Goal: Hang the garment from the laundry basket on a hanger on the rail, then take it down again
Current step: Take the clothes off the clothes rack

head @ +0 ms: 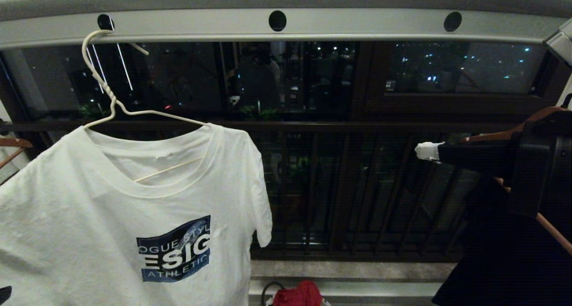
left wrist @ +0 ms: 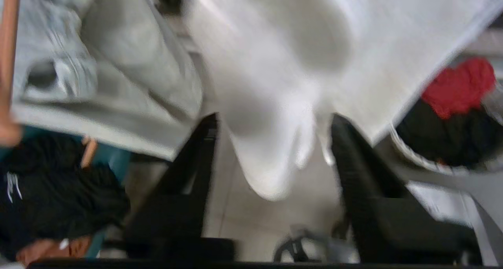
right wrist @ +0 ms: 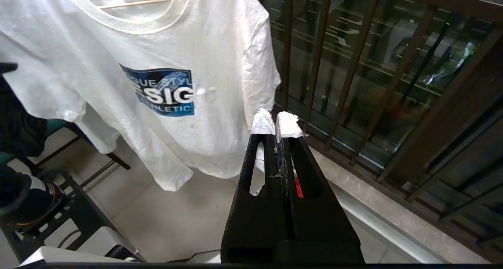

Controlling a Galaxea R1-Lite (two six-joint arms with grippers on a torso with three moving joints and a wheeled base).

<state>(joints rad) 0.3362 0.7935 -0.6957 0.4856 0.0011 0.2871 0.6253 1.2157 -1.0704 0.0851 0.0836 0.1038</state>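
The garment (head: pixel 111 216), a white T-shirt with a dark blue chest print, hangs on the thin white wire hanger (head: pixel 105 89). The hanger's hook sits in a round hole of the pale grey rail (head: pixel 357 22). My left gripper (left wrist: pixel 275 118) is at the shirt's left side, open, and a loose fold of the garment (left wrist: pixel 271 163) droops between its fingers with floor showing on either side. My right gripper (head: pixel 426 151) hovers to the right of the shirt, clear of it; the right gripper (right wrist: pixel 275 123) is shut on nothing. The laundry basket (left wrist: pixel 416 159) stands on the floor below.
A red cloth (head: pixel 297 293) and a dark garment lie in the basket. A black garment (head: pixel 491 252) on brown wooden hangers hangs at the right, a grey one (left wrist: pixel 118 64) at the left. The dark window railing (head: pixel 335 185) runs behind the rail.
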